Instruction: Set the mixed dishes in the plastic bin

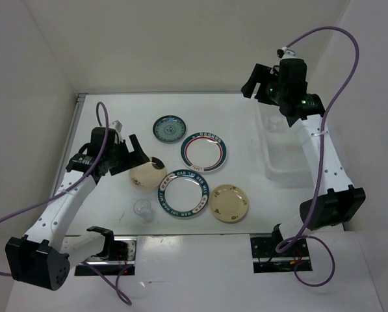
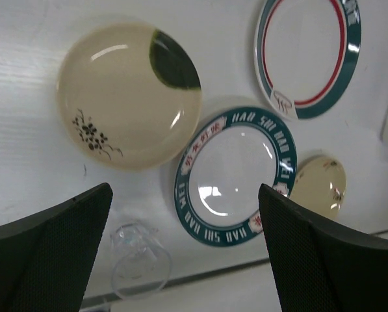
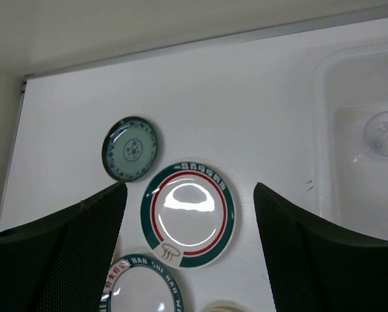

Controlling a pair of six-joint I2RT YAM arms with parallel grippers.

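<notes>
Hovering with its fingers spread wide and nothing between them, the left tool [image 2: 185, 195] hangs over the dishes farthest from the plastic bin [image 1: 275, 177]. These are a cream plate [image 2: 129, 97] with a dark patch at its rim and a clear cup [image 2: 138, 266] just beside it. The right tool [image 3: 190, 188] is just as wide and empty, raised above the bin's far end. A clear round thing [image 3: 383, 133] lies inside the bin; it looks like a cup, though that is not certain.

Every plate rests on the bench [image 1: 116, 110] to the bin's left, none in it. The red-ringed plate [image 1: 204, 152] and the second cream plate [image 1: 229, 202] are nearest the bin. The lettered teal-rimmed plate [image 1: 184, 193] and the blue saucer [image 1: 169, 129] lie farther off.

The likeliest trouble is the flat rims. A finger that fails to get under an edge would probably push the plate along the bench instead of lifting it. The cream plates lie close against the lettered plate, so a shove could ride one rim over another. The cup is light and hard to see, and a careless descent could tip it or roll it away. A plate pinched by one edge may swing and slip out over the bin's lip.
</notes>
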